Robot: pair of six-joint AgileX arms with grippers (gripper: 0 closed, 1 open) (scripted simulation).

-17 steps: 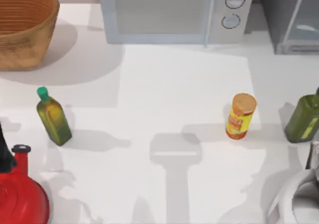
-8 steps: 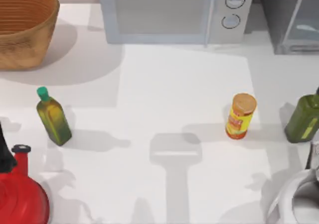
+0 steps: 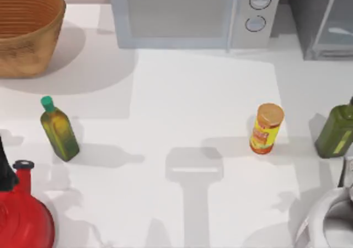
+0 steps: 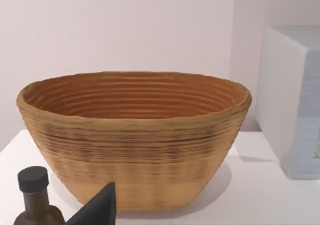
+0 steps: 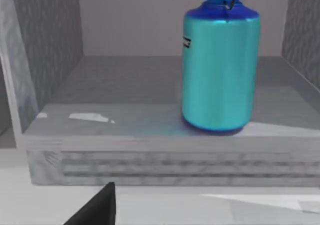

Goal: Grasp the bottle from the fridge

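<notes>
The white table [image 3: 182, 93] carries everything, and along its far edge stand the light grey microwave [image 3: 193, 14] with two round dials and, in the far right corner, the dark grey fridge [image 3: 322, 19] with its pale-framed door panel. The woven basket [image 3: 27, 27] fills the far left corner, and the red kettle [image 3: 22, 217] sits at the near left corner. At the near right corner a white arm link of the right AgileX arm [image 3: 325, 226] juts in; whether either claw is wide or narrow cannot be told. Inside the fridge, on its grey floor near the front lip, the bottle [image 5: 221, 65] stands upright: a squat round body of glossy cyan-blue with a darker blue neck, a black cap and a small label on its side. A dark green bottle [image 3: 335, 129] stands at the right edge, an olive-yellow bottle [image 3: 59, 129] with a green cap toward the left edge, and an orange-lidded can [image 3: 267, 128] right of centre.
</notes>
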